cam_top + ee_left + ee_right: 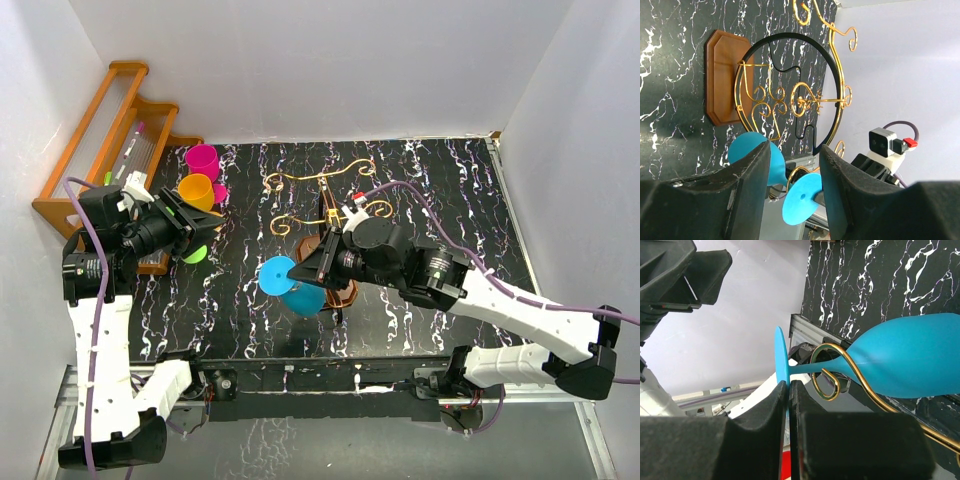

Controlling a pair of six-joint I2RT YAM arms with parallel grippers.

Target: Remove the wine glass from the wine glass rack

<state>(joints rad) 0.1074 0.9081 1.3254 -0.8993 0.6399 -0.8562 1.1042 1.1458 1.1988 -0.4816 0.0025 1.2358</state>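
The wine glass rack has a brown wooden base (343, 290) and gold wire arms (322, 184). A blue wine glass (302, 297) hangs on its near-left arm, upside down with its foot disc (275, 274) facing up. My right gripper (303, 270) is shut on the rim of that foot disc (781, 357). In the right wrist view the stem runs past the gold curled end (831, 384) and the bowl (910, 362) lies to the right. My left gripper (203, 226) is open and empty, to the left of the glass and apart from it. Its view shows the glass (801, 201) between its fingers (752, 186), farther off.
A stepped orange-brown wooden shelf (95, 140) stands at the back left. A pink cup (203, 160), an orange cup (196, 190) and a green cup (196, 253) sit close to my left gripper. White walls close in the black marbled table (450, 190).
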